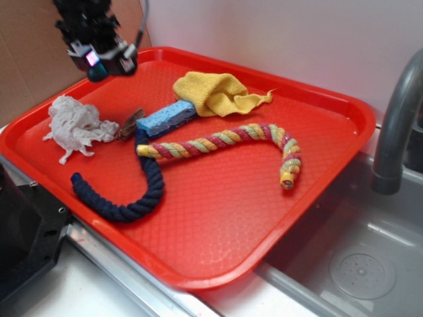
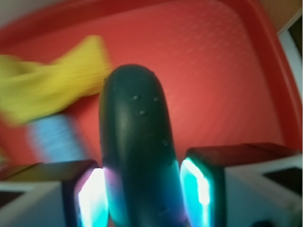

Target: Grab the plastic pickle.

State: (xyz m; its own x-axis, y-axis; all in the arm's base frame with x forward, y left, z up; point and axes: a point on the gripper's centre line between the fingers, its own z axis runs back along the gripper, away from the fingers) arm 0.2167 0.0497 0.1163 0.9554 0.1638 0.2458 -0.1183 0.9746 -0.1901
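Two ropes, sponge [image 1: 166, 119], cloths below — pincer [image 2: 141, 198] clamped round plastic pickle [image 2: 137, 146], aloft.

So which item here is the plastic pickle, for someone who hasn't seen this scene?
Look above the red plastic tray's far-left corner: the hand holds it aloft. It's the dark green, smooth, capsule-shaped plastic pickle, unlike the braided navy rope.

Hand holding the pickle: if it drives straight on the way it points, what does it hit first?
Probably bare tray floor. The hand points down, shut on the plastic pickle; the wrist view shows red tray beyond the pickle's tip, with the yellow cloth and blue sponge off to one side. Depth is unclear.
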